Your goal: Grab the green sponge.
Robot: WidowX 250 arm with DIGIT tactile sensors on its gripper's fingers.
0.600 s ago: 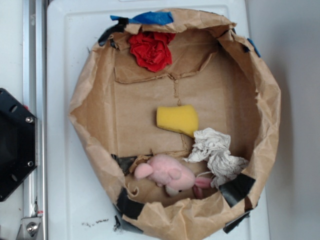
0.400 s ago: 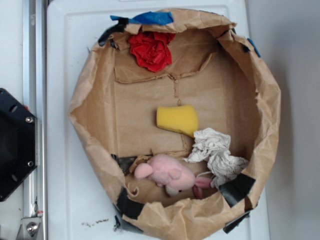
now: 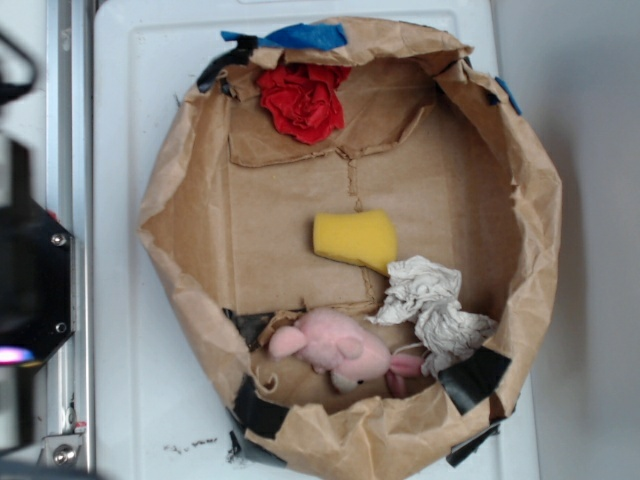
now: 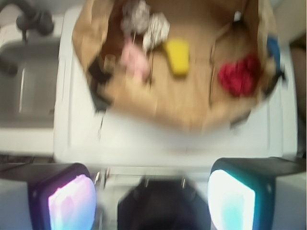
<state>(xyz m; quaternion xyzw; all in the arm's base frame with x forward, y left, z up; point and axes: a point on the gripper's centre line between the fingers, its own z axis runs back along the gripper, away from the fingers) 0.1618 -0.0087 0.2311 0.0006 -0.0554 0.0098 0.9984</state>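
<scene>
The green sponge (image 3: 355,238), a yellow foam block, lies in the middle of the brown paper bag's floor, and it is also in the wrist view (image 4: 177,56), far ahead of my fingers. My gripper (image 4: 152,191) is open, its two glowing pads (image 4: 72,203) wide apart with nothing between them. It hangs over the black robot base, well short of the bag. In the exterior view only a blurred dark part of my arm (image 3: 12,220) shows at the left edge.
The wide brown paper bag (image 3: 540,200) has raised crumpled walls. Inside it lie a pink plush pig (image 3: 335,347), a white paper wad (image 3: 432,305) touching the sponge's corner, and a red cloth (image 3: 302,98). Left of the bag are the black base (image 3: 35,290) and a metal rail (image 3: 65,120).
A blurred dark part of my arm has come into the exterior view at the left edge. Nothing inside the bag has moved.
</scene>
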